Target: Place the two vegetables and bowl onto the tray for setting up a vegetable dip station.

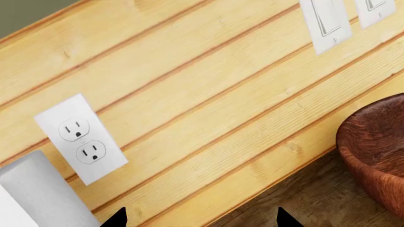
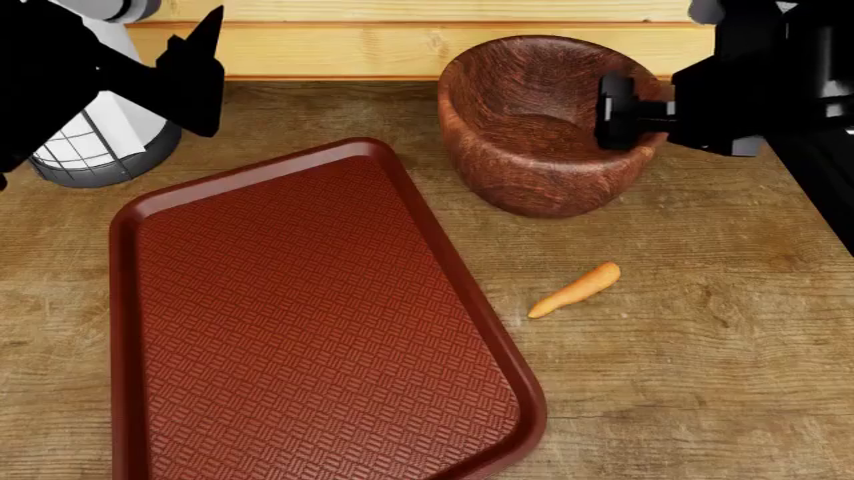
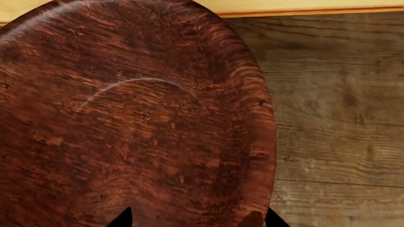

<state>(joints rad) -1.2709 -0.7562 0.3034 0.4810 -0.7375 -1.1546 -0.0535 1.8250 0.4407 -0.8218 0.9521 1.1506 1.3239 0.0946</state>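
The dark red tray (image 2: 307, 330) lies flat on the wooden counter, left of centre. Beyond its far right corner stands the brown wooden bowl (image 2: 547, 125), upright. It fills the right wrist view (image 3: 126, 123) and shows at an edge of the left wrist view (image 1: 379, 151). An orange carrot (image 2: 577, 289) lies on the counter between the bowl and the tray's right rim. My right gripper (image 2: 622, 110) (image 3: 198, 221) is open at the bowl's right rim, one fingertip over the inside and one outside the wall. Raised at the far left, my left gripper (image 2: 200, 75) (image 1: 202, 222) is open and empty.
A white wire-framed cylinder (image 2: 94, 140) stands at the back left, under my left arm, and shows in the left wrist view as a white block (image 1: 35, 194). A pine-board wall (image 1: 208, 94) with an outlet (image 1: 82, 139) and switches (image 1: 328, 23) closes the counter's far side.
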